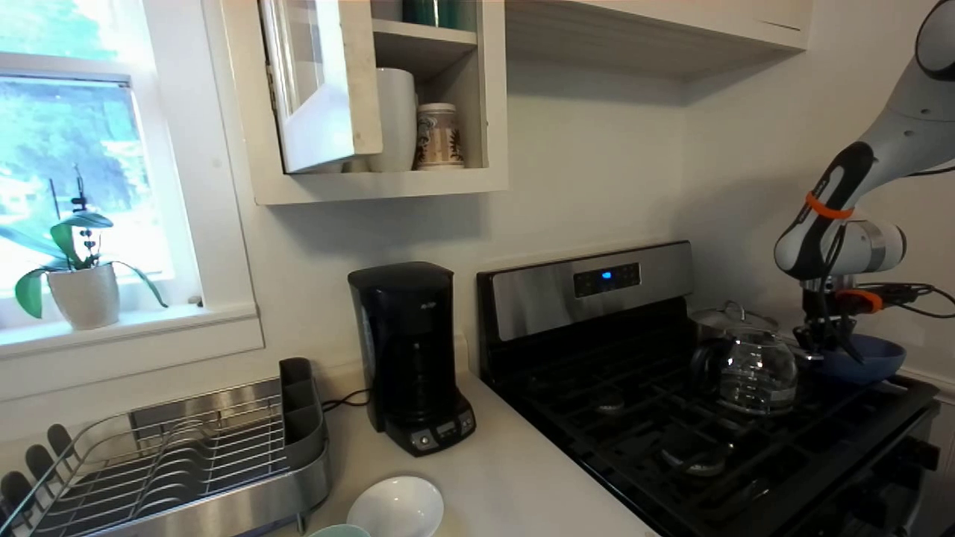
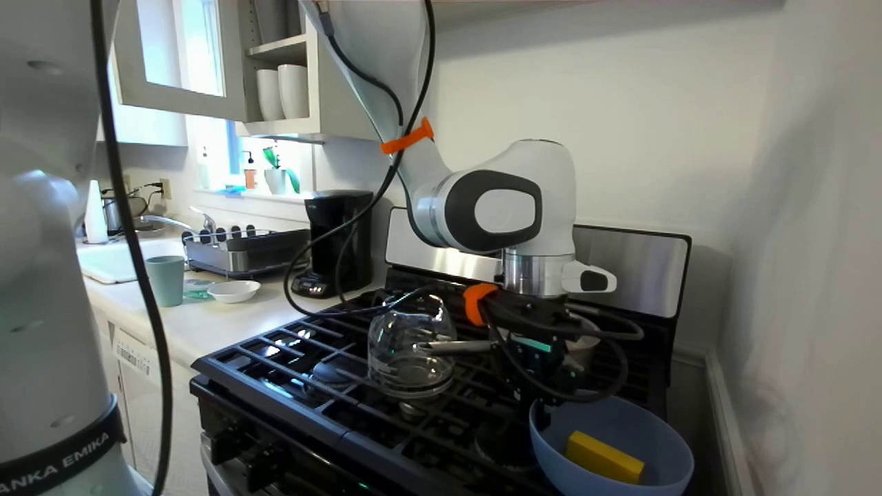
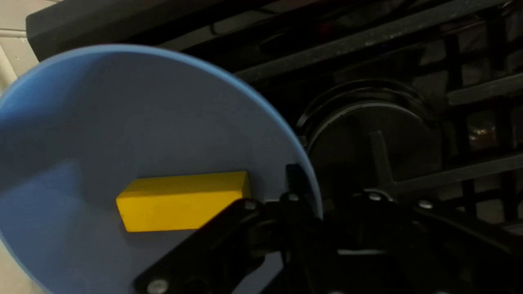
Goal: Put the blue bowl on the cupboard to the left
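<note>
Jaws at the blue bowl (image 3: 151, 139), one inside; gripping or not, I can't tell. Carrying it from stove (image 1: 634, 425) to bench (image 1: 515, 462) remains.

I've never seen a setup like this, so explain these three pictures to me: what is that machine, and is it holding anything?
That's a robot arm in a kitchen. Two pictures come from cameras outside the robot; the dark close-up comes from its wrist. A glass pot sits on the stove; the counter holds a coffee maker, a dish rack and a white bowl. The gripper is at the rim of a blue bowl with a yellow block inside. One finger reaches into it; whether it's gripped, I can't tell.
</note>
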